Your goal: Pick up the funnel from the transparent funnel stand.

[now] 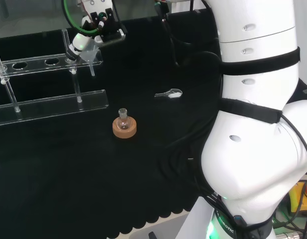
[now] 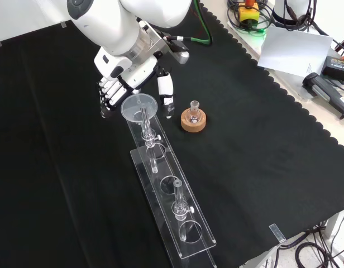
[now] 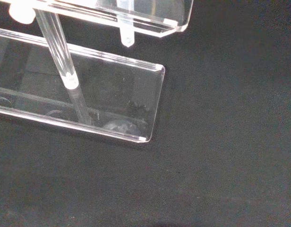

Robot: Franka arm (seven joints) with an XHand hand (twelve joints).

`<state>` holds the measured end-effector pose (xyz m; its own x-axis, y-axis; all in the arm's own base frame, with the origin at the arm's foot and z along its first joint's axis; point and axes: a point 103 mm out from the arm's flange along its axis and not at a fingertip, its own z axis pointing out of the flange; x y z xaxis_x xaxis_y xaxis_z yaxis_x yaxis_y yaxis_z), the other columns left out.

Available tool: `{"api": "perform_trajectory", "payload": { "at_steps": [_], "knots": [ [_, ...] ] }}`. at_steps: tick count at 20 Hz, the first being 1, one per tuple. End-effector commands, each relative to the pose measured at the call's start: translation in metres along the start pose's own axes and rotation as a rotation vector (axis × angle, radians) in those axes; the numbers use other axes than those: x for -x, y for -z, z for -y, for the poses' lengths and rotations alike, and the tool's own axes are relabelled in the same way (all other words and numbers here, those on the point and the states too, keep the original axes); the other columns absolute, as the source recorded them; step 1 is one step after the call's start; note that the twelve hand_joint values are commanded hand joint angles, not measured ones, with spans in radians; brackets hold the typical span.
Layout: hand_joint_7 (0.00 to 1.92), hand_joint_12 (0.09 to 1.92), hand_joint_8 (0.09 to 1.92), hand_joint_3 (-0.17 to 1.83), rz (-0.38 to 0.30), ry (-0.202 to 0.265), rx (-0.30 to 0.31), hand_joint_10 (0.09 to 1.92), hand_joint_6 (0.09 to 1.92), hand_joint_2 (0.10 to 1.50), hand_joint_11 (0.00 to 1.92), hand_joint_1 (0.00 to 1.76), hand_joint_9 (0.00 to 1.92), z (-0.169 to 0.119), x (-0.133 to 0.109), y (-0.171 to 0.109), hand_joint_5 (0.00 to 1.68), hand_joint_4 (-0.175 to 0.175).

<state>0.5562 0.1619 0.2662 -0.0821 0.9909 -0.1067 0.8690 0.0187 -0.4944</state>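
The clear funnel [image 1: 87,51] [image 2: 139,106] sits at one end of the transparent funnel stand [image 1: 49,105] [image 2: 158,192], its stem passing down through the end hole. In the wrist view the stem's tip [image 3: 127,38] pokes a little below the top shelf, above the stand's base plate [image 3: 112,94]. The hand [image 1: 101,25] [image 2: 124,78] is right over the funnel. In the front view its curled fingers [image 2: 108,94] are at the left of the funnel's rim and the thumb [image 2: 166,89] at the right. The funnel leans slightly in the head view.
A small round flask on a cork ring [image 1: 124,125] [image 2: 193,120] stands on the black cloth close to the stand's end. A small white scoop-like piece [image 1: 171,93] lies further right in the head view. Cables [image 1: 188,134] trail near the arm's base.
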Motion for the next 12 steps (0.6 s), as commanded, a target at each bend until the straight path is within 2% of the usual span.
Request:
{"api": "perform_trajectory", "payload": {
  "at_steps": [1, 6, 12],
  "knots": [
    [0.06, 0.93, 0.57, 0.01, -0.011, -0.002, 0.001, 0.77, 0.09, 0.69, 0.0, 0.39, 0.0, 0.0012, 0.0148, -0.0109, 0.0, -0.066],
    [0.11, 0.97, 0.58, 0.01, -0.006, -0.017, -0.008, 0.81, 0.09, 0.7, 0.0, 0.41, 0.02, 0.0008, 0.0237, -0.0148, 0.02, -0.065],
    [0.14, 1.01, 0.58, 0.01, -0.009, -0.019, 0.003, 0.82, 0.09, 0.71, 0.0, 0.43, 0.04, -0.0005, 0.0216, -0.0133, 0.05, -0.059]
  ]
}}
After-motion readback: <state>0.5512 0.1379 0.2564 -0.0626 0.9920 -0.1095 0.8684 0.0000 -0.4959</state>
